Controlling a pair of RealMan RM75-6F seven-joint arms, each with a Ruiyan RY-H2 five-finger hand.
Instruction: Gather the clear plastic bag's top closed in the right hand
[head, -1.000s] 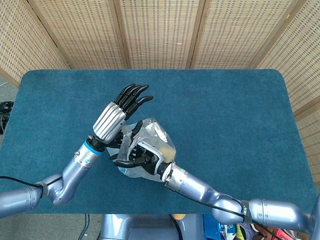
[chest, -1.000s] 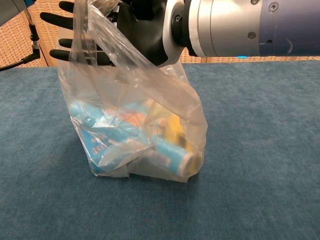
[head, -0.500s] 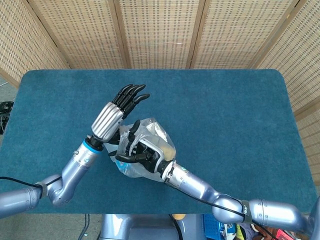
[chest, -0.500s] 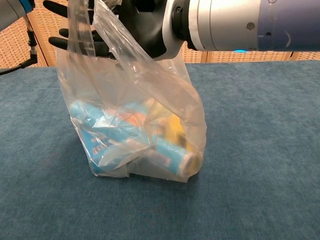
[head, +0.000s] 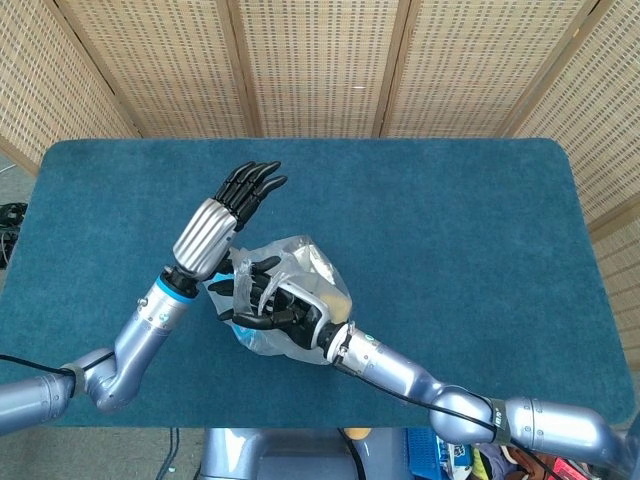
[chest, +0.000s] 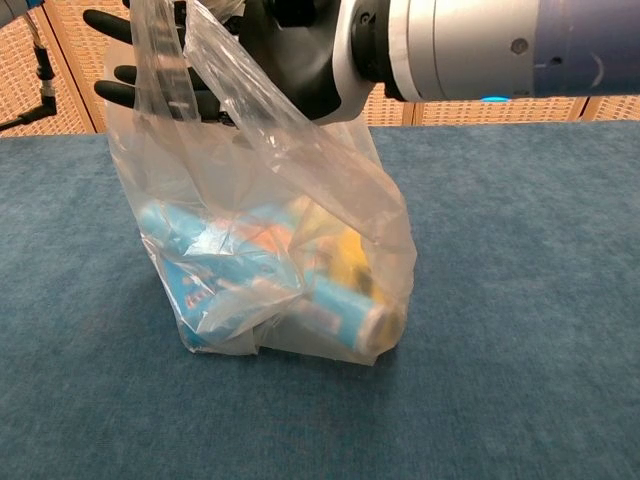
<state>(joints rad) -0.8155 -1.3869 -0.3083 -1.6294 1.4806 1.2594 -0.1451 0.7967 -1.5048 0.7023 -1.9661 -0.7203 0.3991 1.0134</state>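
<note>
The clear plastic bag (head: 312, 268) (chest: 270, 250) stands on the blue table (head: 450, 220) with several colourful packets inside. Its top is drawn up into my right hand (head: 272, 304) (chest: 275, 55), which reaches in from the bag's near side. The film runs between and over the black fingers (chest: 125, 78), which point left and stay partly spread. The bag's mouth hangs from that hand in loose folds. My left hand (head: 215, 225) is raised just left of and beyond the bag, flat, fingers straight, holding nothing and clear of the plastic. The chest view does not show the left hand.
Woven screens (head: 320, 60) close off the far side of the table. My left arm with a cable (chest: 45, 85) shows at the far left in the chest view. The blue cloth (chest: 520, 300) stretches right of the bag.
My left hand has drawn away from the bag, up and to the left, staying flat. The right hand keeps the bag's top, and the bag has stayed in place.
</note>
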